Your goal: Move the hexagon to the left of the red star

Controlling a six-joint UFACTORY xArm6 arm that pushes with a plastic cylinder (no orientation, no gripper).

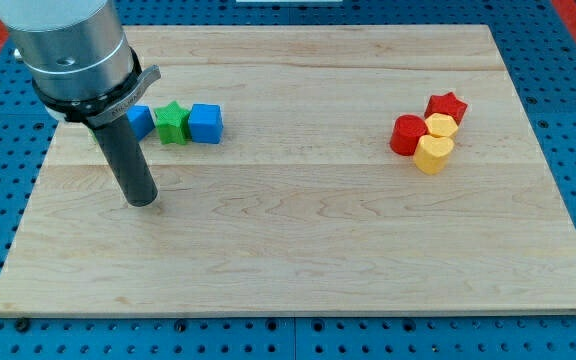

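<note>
Wooden counter (pixel 298 250): yellow hexagon (pixel 441 125) touches the red star (pixel 447 106), below it, unmoved; my tip (pixel 142 200) is far off leftward, no hand.

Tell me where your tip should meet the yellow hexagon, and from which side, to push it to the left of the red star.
My tip can only push. The yellow hexagon is wedged between the red star, the red cylinder and the yellow heart. Probably best: contact its exposed right face, coming from the view's right, pushing leftward; the cylinder will likely shift too.
</note>
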